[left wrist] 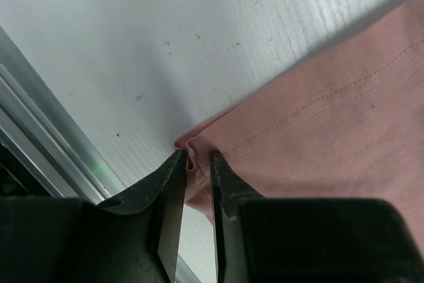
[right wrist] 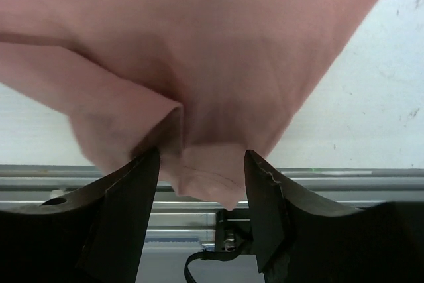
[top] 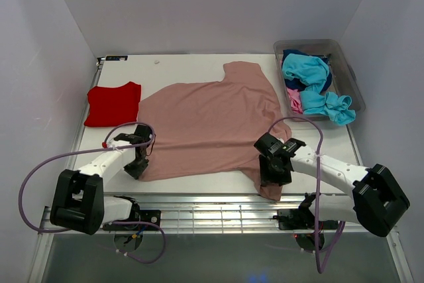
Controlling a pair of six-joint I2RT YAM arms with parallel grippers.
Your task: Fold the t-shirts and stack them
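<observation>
A large dusty-pink t-shirt (top: 205,124) lies spread flat on the white table. My left gripper (top: 138,164) is at its near-left corner. In the left wrist view the gripper (left wrist: 197,157) is closing on the stitched hem corner of the shirt (left wrist: 331,111). My right gripper (top: 271,171) is over the shirt's near-right part, by the table's front edge. In the right wrist view it (right wrist: 202,157) is open, and a bunched fold of the shirt (right wrist: 218,44) hangs between the jaws. A folded red t-shirt (top: 114,103) lies at the left.
A clear grey plastic bin (top: 311,42) at the back right holds a turquoise t-shirt (top: 306,71), a navy one (top: 291,54) and a bright pink one (top: 295,101). A metal rail (top: 218,207) runs along the front edge. White walls enclose the table (top: 185,67).
</observation>
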